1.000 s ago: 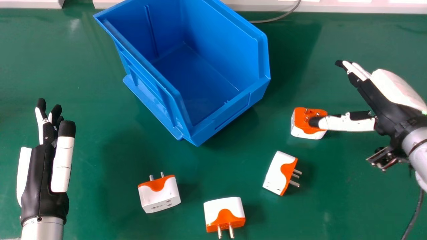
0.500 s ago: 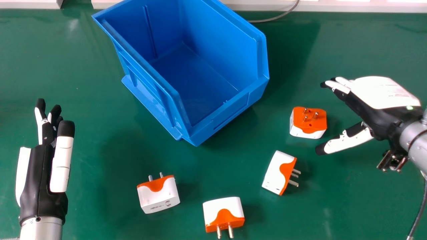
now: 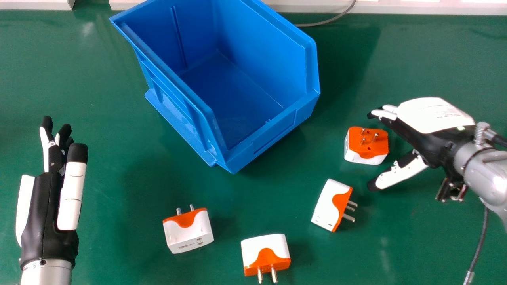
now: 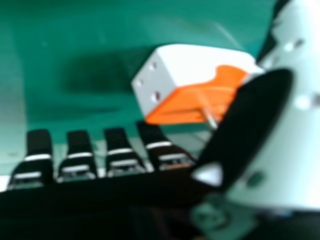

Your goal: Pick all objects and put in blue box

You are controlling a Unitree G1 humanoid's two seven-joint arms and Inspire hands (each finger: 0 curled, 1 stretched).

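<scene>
In the head view my right hand is open just right of an orange and white plug adapter, its fingers beyond and its thumb on the near side. The right hand view has an adapter between the fingertips and thumb of that right hand; contact cannot be told. Three more adapters lie nearer: one with prongs to the right, one with prongs toward me, one with prongs away. The blue box holds no adapter. My left hand is open at the far left.
The green table carries everything. A grey cable runs behind the box near a white ledge along the back edge. Another cable hangs below my right forearm.
My right hand has come left and nearer, and its thumb, earlier over the orange top of the rightmost adapter, now lies on that adapter's near side. The adapters and box have stayed put.
</scene>
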